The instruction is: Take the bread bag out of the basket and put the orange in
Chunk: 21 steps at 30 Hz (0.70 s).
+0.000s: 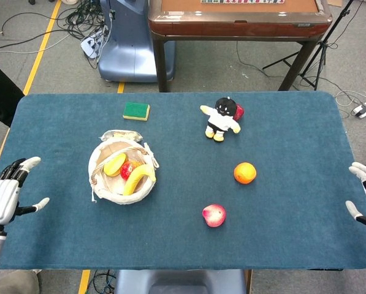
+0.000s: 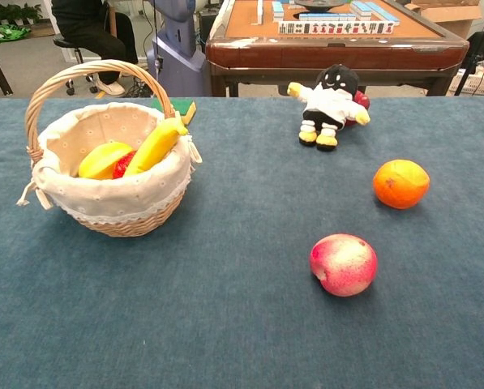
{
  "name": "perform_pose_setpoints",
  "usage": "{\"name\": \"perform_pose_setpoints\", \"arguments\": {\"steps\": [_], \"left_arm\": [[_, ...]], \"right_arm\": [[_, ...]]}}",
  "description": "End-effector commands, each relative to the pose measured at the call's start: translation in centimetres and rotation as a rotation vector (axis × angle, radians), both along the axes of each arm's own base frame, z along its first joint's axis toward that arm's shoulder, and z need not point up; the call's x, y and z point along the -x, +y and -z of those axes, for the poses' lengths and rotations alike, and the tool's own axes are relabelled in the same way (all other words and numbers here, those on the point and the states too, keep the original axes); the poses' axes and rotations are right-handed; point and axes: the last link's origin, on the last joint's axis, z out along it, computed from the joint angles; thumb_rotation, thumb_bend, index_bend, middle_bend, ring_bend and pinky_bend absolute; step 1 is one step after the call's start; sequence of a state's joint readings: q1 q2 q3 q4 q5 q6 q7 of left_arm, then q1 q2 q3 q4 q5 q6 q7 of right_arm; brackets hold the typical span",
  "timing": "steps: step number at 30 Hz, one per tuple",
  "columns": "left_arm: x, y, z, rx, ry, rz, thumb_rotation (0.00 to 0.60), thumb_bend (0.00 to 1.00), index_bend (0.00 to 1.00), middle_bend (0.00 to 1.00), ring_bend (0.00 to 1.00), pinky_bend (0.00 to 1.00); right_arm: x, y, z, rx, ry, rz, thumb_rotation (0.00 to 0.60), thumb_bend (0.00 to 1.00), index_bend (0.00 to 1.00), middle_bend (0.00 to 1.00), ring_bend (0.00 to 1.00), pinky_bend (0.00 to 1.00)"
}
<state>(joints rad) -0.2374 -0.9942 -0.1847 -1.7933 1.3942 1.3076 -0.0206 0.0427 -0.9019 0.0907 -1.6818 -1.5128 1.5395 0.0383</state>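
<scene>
Inside the basket (image 2: 104, 203), which stands on the left half of the blue table (image 1: 281, 135), lie a banana (image 2: 155, 144), a yellow piece beside it (image 2: 104, 160) and something red (image 2: 125, 163) wedged between the two. None of them plainly reads as a bread bag; it may be one of these items or lie under them, and I cannot tell which from either view. The cloth lining folds over the wicker rim and the handle arches above, so whatever comes out probably has to be lifted up past that handle.

The orange (image 2: 400, 183) rests on the cloth well apart from the basket, on the right side of the table, with nothing touching it. Near it, closer to the front edge, sits a peach (image 2: 343, 264); behind it a small plush doll (image 2: 328, 95) stands near the far edge. A green sponge (image 1: 136, 111) lies beyond the basket.

At the table's left edge the left hand (image 1: 5, 195) hovers with its fingers spread and its thumb out toward the basket, holding nothing. The right hand (image 1: 365, 196) shows only partly at the right edge, fingers apart and empty as well. Neither touches any object, so the task looks barely begun: the basket contents sit on the left hand's side, the orange on the right hand's.
</scene>
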Motion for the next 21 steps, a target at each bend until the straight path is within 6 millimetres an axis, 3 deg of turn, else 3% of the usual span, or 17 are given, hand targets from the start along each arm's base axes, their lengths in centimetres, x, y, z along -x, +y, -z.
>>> {"name": "perform_pose_setpoints", "arguments": {"steps": [1, 11, 21], "left_arm": [[-2.3, 2.8, 0.1, 0.055, -0.045, 0.029, 0.600, 0.17, 0.08, 0.12, 0.10, 0.12], [-6.6, 7.8, 2.3, 0.193, -0.001, 0.078, 0.600, 0.14, 0.02, 0.12, 0.10, 0.12], [-9.2, 11.0, 5.0, 0.318, 0.058, 0.045, 0.600, 0.14, 0.10, 0.15, 0.17, 0.15]], "right_arm": [[-0.3, 0.0, -0.2, -0.006, 0.009, 0.000, 0.600, 0.25, 0.20, 0.21, 0.15, 0.36], [-0.2, 0.5, -0.4, -0.007, 0.006, 0.021, 0.600, 0.25, 0.20, 0.21, 0.15, 0.36], [0.7, 0.8, -0.5, -0.006, -0.004, 0.055, 0.600, 0.25, 0.20, 0.21, 0.15, 0.36]]}}
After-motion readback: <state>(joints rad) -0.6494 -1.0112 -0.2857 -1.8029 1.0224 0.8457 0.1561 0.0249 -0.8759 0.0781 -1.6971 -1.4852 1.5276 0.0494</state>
